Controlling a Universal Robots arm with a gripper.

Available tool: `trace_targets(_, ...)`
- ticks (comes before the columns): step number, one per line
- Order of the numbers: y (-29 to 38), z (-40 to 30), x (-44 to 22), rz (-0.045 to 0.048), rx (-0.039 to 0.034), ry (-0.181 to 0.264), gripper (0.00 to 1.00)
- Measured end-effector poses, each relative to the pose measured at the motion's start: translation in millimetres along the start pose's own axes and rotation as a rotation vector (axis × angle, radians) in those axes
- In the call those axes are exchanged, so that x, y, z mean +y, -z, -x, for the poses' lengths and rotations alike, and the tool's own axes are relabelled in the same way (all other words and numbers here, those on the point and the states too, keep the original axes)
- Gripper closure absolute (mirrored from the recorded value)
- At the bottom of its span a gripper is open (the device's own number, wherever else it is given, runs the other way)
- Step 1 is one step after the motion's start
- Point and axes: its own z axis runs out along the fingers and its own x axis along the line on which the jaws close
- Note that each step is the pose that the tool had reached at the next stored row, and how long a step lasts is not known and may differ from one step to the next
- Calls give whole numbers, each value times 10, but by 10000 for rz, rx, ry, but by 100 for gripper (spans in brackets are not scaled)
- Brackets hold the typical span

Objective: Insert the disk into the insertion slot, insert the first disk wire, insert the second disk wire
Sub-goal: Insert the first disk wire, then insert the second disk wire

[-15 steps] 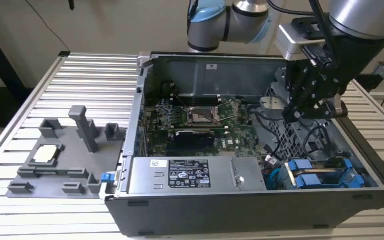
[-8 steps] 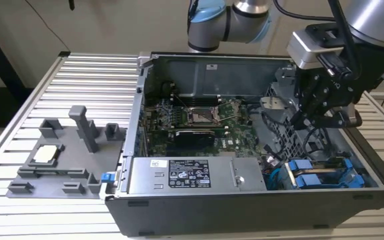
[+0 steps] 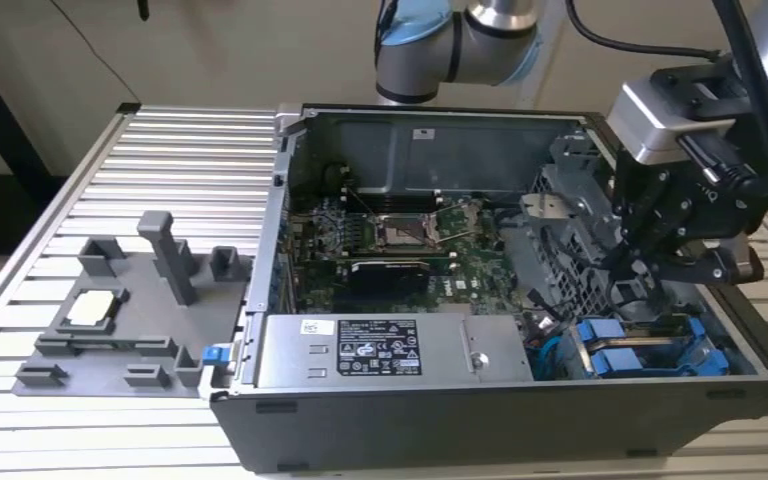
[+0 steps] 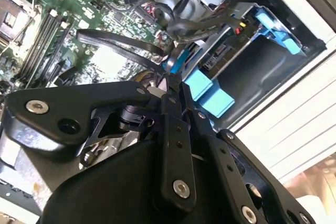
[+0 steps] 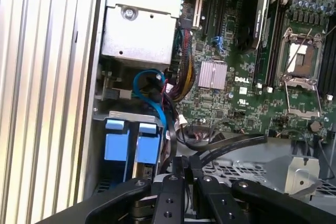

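Two bright blue carriers (image 3: 620, 358) sit side by side in the grey drive cage (image 3: 712, 352) at the case's front corner on the exterior view's right. I cannot tell which one holds the disk. They also appear in the first wrist view (image 5: 116, 148) and the second wrist view (image 4: 209, 94), pushed into the insertion slot (image 4: 252, 66). My gripper (image 3: 624, 275) hangs just above and behind them over the perforated cage (image 5: 247, 171). Its fingers (image 4: 170, 129) are shut together on the end of a black wire (image 5: 231, 146). A blue wire (image 5: 152, 85) loops nearby.
The open computer case (image 3: 491, 410) lies on a slatted metal table (image 3: 157, 150). Inside are the motherboard (image 3: 398, 235) and a large silver labelled box (image 3: 384, 350). A grey fixture (image 3: 157, 290) holding a white-topped chip (image 3: 95, 308) stands on the exterior view's left.
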Motion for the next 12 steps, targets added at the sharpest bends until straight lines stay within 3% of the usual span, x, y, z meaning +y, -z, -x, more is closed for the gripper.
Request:
trace_targets(4, 11, -104, -34, 9, 0, -1, 84)
trace_targets(12, 3, -216, -101, 9, -2, -10, 84)
